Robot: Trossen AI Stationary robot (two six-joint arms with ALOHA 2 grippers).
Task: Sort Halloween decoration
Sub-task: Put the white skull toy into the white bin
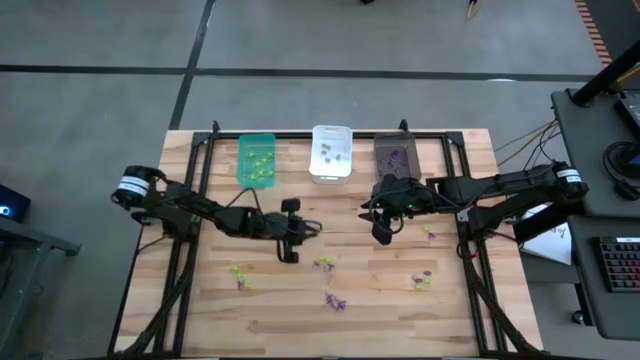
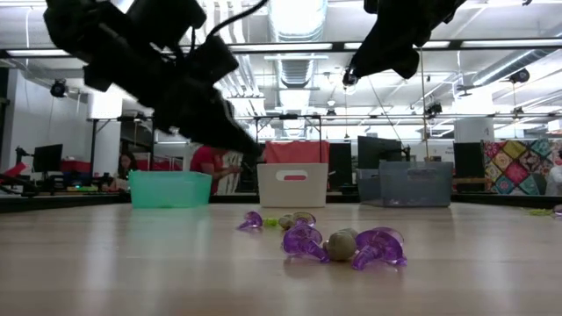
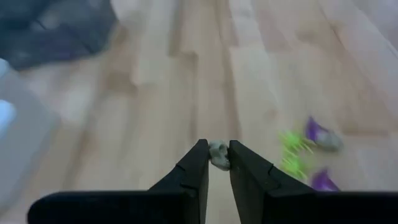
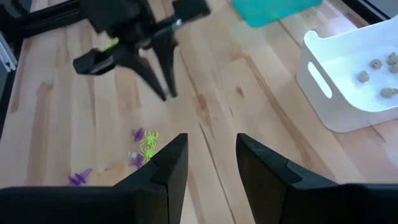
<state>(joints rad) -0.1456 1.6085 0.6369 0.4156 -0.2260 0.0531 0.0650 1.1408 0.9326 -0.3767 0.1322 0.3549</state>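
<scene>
My left gripper (image 3: 217, 149) hangs over the middle of the wooden table (image 1: 200, 300), left of centre (image 1: 308, 230), shut on a tiny greyish trinket (image 3: 218, 155). More Halloween trinkets, purple and yellow-green, lie loose on the boards (image 1: 323, 264) (image 1: 238, 272) (image 1: 335, 300) (image 1: 422, 280); a purple cluster (image 2: 342, 246) shows close in the low view. My right gripper (image 4: 211, 146) (image 1: 372, 212) waits open, raised in front of the dark grey bin, with nothing between its fingers. My left gripper pinches the greyish trinket (image 3: 218, 155) between its two fingers, right at their free ends. The fingers slant down toward the table. The trinket is lifted clear of the boards.
Three bins stand in a row at the far edge: green (image 1: 256, 160) with yellow-green pieces, white (image 1: 331, 152) with greyish pieces, dark grey (image 1: 397, 158) with purple ones. A black frame (image 1: 200, 150) borders the table. Scattered trinkets lie between the arms and the near edge.
</scene>
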